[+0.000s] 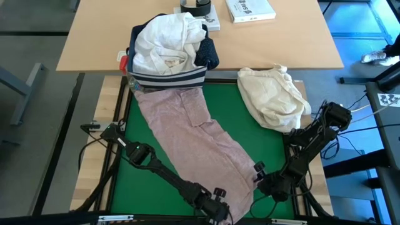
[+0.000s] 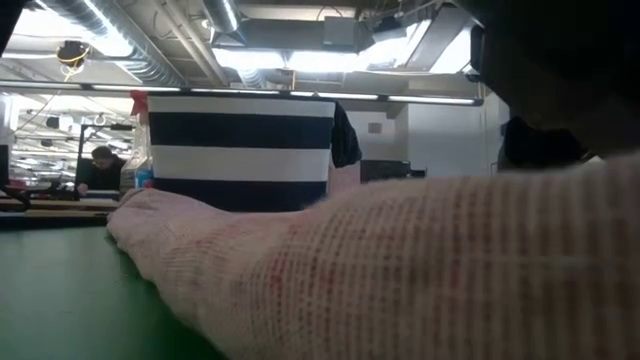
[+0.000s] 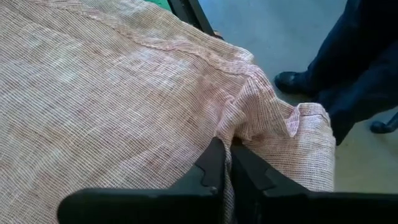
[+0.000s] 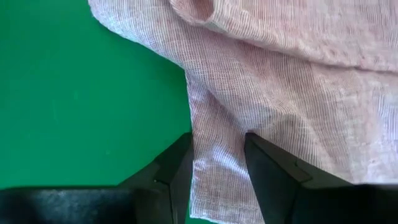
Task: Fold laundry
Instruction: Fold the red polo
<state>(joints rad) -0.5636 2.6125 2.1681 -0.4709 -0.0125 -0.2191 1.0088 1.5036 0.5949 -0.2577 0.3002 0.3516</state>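
High view: pale pink top (image 1: 194, 134) spread lengthwise across green mat (image 1: 250, 144) on tabletop (image 1: 94, 169), far end at navy striped bin (image 1: 167, 78) holding white shirt (image 1: 165, 40) and navy dotted shirt (image 1: 209, 55). Cream cloth bundle (image 1: 272, 97) beside. Left tool (image 1: 215, 203) and right tool (image 1: 265, 181) at near hem.

Low view: pink weave (image 2: 420, 270) filling foreground; bin (image 2: 240, 150) behind.

Left wrist view: left tool (image 3: 229, 163) pressed together, pinching pink fold (image 3: 249, 118).

Right wrist view: right tool (image 4: 217, 155) partly spread, pink hem (image 4: 217, 162) between fingers (image 4: 177, 165); grip uncertain.
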